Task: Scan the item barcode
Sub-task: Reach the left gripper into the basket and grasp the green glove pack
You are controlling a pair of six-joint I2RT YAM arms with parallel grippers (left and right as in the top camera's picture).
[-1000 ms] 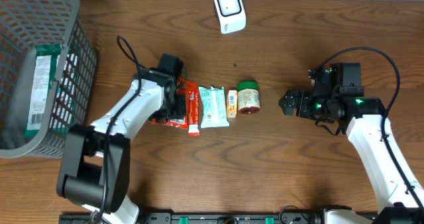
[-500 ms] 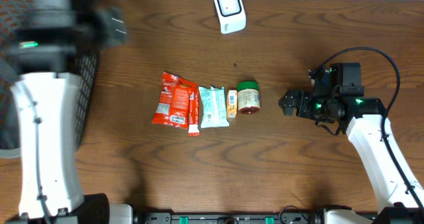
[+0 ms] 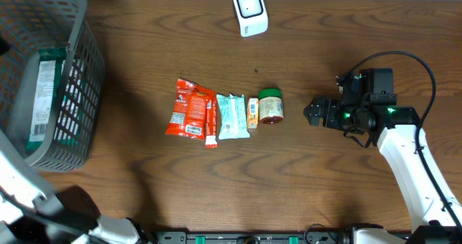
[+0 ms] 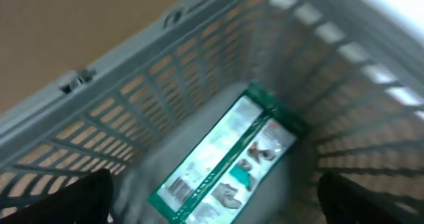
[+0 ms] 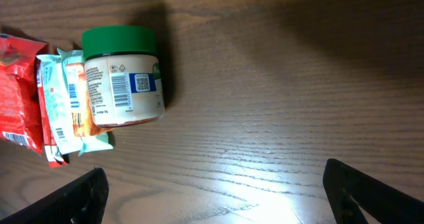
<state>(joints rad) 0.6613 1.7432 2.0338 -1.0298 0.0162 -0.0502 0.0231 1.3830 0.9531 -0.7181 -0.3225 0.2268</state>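
A row of items lies mid-table: a red packet (image 3: 186,108), a teal packet (image 3: 232,116), a small orange item (image 3: 253,112) and a green-lidded jar (image 3: 271,105). The jar (image 5: 122,75) lies on its side with its barcode facing up. The white scanner (image 3: 249,11) stands at the table's far edge. My right gripper (image 3: 315,112) is open just right of the jar, nothing between its fingers (image 5: 74,201). My left gripper (image 4: 212,209) is open above the grey basket (image 4: 126,85), over a green-and-white packet (image 4: 228,154) lying inside with its barcode up.
The grey basket (image 3: 86,63) fills the table's left end, with the green packet (image 3: 45,92) in it. Part of the left arm (image 3: 18,186) shows at the lower left. Bare wood lies between the items and the scanner.
The left arm swung from the red packet to over the basket, and its gripper opened. The red packet stayed on the table. The right arm has not moved.
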